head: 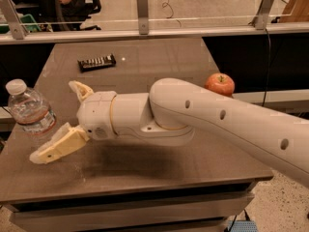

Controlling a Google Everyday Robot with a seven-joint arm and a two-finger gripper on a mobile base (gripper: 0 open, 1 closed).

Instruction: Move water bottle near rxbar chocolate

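The arm (227,120) is showing as a fat, smooth, white tube, and it is looking thicker toward the right. Three small dark round holes (222,114) are sitting in a row along its side. At the wrist (125,117) it is turning into shorter round pieces, with thin tan rings (112,116) sitting between them. A small patch of tiny dots (99,129) is showing on the last round piece. The gripper (53,121) is sitting at the near left, and its two fingers (58,145) are standing wide apart. They are looking pale yellow, flat and pointed, like little wedges.
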